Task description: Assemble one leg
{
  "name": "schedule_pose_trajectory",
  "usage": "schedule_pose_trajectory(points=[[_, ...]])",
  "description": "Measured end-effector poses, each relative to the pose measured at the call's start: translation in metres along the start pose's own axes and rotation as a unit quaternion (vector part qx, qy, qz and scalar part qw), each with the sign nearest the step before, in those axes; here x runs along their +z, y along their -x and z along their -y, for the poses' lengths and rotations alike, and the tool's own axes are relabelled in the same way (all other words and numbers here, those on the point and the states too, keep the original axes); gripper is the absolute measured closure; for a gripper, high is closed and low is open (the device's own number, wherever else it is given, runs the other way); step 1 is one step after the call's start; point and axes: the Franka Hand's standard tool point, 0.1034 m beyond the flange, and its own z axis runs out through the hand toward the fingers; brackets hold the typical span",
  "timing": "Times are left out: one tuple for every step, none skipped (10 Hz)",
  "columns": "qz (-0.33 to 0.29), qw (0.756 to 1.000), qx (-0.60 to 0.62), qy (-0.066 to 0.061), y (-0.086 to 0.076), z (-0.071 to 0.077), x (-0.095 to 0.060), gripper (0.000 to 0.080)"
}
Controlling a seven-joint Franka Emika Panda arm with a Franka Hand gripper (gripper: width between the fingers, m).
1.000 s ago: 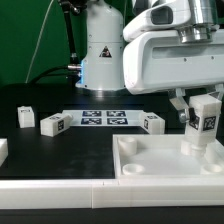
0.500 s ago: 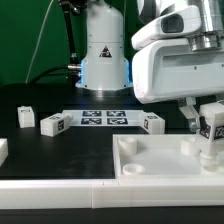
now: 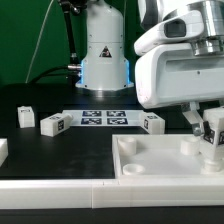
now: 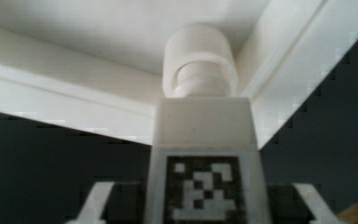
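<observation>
My gripper (image 3: 208,128) is shut on a leg (image 3: 212,127), a small white post with a black-and-white tag. It holds the leg upright over the near corner of the white square top (image 3: 150,162) at the exterior view's right edge. In the wrist view the leg (image 4: 202,130) fills the middle between my gripper's (image 4: 202,208) two pale fingers (image 4: 105,200). Its round end points at the top's white corner (image 4: 87,60). Whether the leg's end touches the top cannot be told.
Three more legs lie on the black table: two (image 3: 26,117) (image 3: 53,124) at the exterior view's left and one (image 3: 152,122) behind the top. The marker board (image 3: 104,118) lies between them. A white block (image 3: 3,150) is at the left edge and a white rail (image 3: 60,187) runs along the front.
My gripper has carried the leg toward the exterior view's right and a little lower, from above the top's far side to its near right corner. The other parts have not moved.
</observation>
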Motion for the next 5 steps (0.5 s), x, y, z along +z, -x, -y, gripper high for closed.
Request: schedule_pose_trajectory(points=[[0.001, 1.000, 0.000, 0.000, 0.0022, 0.0006, 0.0031, 0.0508], [-0.001, 1.000, 0.000, 0.000, 0.0022, 0.0003, 0.0037, 0.0508], [-0.004, 1.000, 0.000, 0.001, 0.0016, 0.0003, 0.0039, 0.0508], [-0.005, 1.000, 0.000, 0.002, 0.0014, 0.0004, 0.0040, 0.0508], [-0.008, 1.000, -0.001, 0.002, 0.0007, 0.0008, 0.0044, 0.0508]])
